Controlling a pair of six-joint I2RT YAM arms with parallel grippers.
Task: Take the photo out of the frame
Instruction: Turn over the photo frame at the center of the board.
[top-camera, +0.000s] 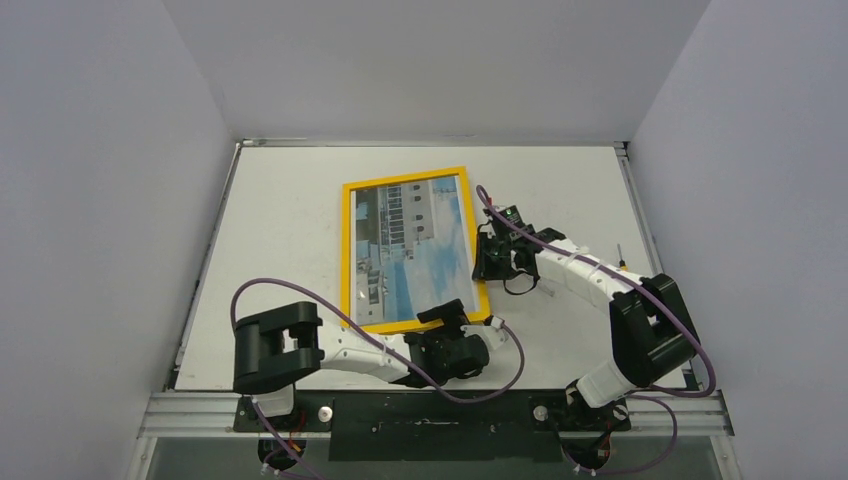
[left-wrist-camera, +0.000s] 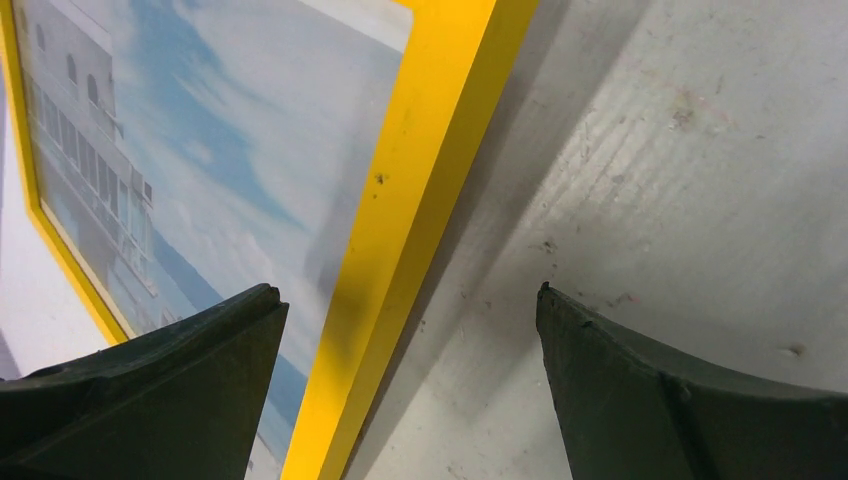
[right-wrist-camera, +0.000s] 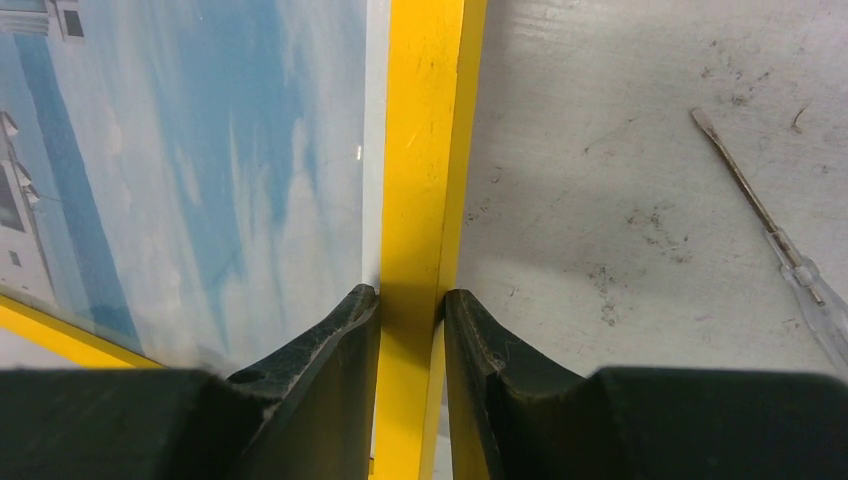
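The frame (top-camera: 348, 250) lies face up on the table, yellow border around the photo (top-camera: 410, 250) of a white building and blue sky. My right gripper (top-camera: 487, 258) is shut on the frame's right border (right-wrist-camera: 425, 150), one finger on the glass side, one outside. My left gripper (top-camera: 470, 345) is open at the frame's near right corner; its fingers straddle the yellow border (left-wrist-camera: 420, 190) without touching it. The photo also shows in the left wrist view (left-wrist-camera: 200, 130) and in the right wrist view (right-wrist-camera: 200, 150), inside the frame.
A thin screwdriver (right-wrist-camera: 770, 235) lies on the white table right of the frame; it also shows in the top view (top-camera: 621, 258). Grey walls enclose the table on three sides.
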